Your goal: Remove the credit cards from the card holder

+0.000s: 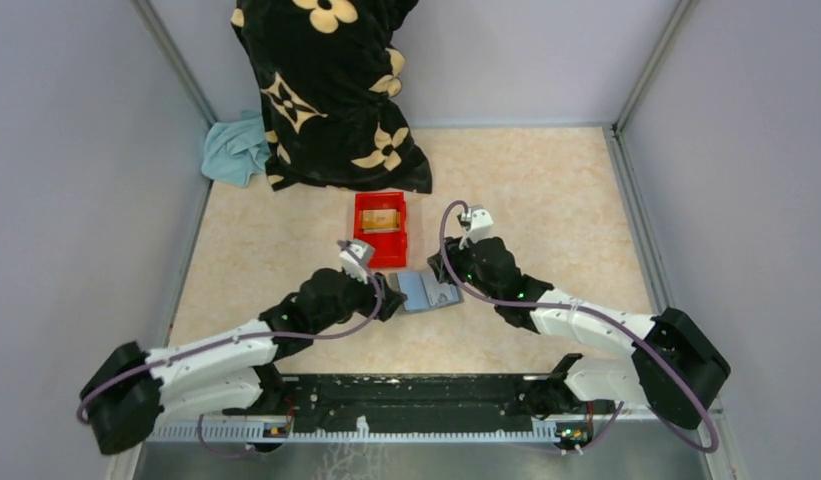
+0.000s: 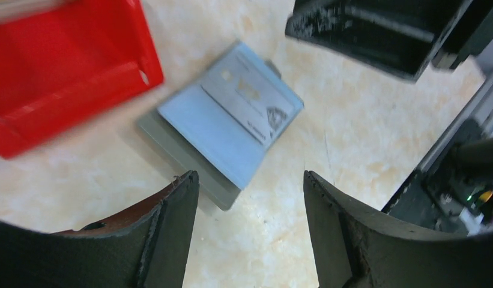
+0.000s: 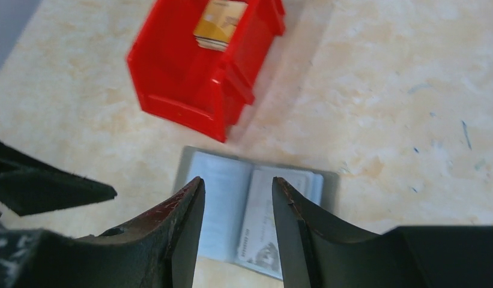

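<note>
The grey card holder (image 1: 427, 291) lies open on the table between my two grippers, blue-grey inside. A silver-grey credit card (image 2: 247, 96) sits in its right half and also shows in the right wrist view (image 3: 257, 241). A stack of tan-gold cards (image 1: 381, 219) lies in the red bin (image 1: 360, 228); the right wrist view shows this stack (image 3: 218, 24) too. My left gripper (image 2: 250, 175) is open and empty, just above the card holder's near-left corner (image 2: 223, 198). My right gripper (image 3: 238, 180) is open and empty, hovering over the card holder (image 3: 226, 201).
The red bin (image 3: 184, 78) stands just beyond the card holder, nearly touching it. A black flower-patterned bag (image 1: 331, 90) and a teal cloth (image 1: 236, 150) lie at the back. Walls close in the table left, right and back.
</note>
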Robot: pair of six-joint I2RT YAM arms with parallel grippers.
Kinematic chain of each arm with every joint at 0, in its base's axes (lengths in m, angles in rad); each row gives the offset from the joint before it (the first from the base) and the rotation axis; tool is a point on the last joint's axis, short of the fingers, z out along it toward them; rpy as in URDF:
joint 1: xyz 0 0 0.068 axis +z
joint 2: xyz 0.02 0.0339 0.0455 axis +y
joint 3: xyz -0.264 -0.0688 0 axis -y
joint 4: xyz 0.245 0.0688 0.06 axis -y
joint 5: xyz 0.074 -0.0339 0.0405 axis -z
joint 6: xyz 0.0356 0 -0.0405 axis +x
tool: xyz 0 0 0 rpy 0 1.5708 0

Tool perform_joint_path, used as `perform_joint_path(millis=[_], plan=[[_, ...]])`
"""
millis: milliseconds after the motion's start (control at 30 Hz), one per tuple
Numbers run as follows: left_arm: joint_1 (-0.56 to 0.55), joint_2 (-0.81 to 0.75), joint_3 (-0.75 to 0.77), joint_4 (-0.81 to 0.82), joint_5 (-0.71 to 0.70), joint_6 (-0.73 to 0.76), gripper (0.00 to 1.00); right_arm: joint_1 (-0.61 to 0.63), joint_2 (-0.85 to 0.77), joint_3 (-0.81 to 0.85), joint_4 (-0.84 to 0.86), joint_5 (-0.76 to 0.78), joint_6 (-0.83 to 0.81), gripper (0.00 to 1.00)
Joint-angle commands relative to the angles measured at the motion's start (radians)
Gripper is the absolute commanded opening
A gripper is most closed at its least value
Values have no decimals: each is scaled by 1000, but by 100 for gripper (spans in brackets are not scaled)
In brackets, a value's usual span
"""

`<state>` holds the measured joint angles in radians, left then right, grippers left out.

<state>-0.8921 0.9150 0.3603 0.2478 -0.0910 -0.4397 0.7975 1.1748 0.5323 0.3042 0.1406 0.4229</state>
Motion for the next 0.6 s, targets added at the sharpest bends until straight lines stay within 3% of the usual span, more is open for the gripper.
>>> perform_joint_path(millis=[0,100,333,400,500,567], plan=[[-63,165,9,148,-23,-37,69,4,-11,-50,-93,115,41,46],[-64,237,15,190,-47,-67,61,13,0,-60,-118,129,52,46],[-55,334,83,199,-113,-105,3,37,66,-6,-199,168,26,42],[-54,354,112,206,-79,-97,0,39,80,-11,-193,170,33,32],[-55,375,142,237,-24,-108,0,41,102,-18,-178,161,50,6],[-55,388,156,265,15,-121,3,40,113,-24,-176,154,62,0]])
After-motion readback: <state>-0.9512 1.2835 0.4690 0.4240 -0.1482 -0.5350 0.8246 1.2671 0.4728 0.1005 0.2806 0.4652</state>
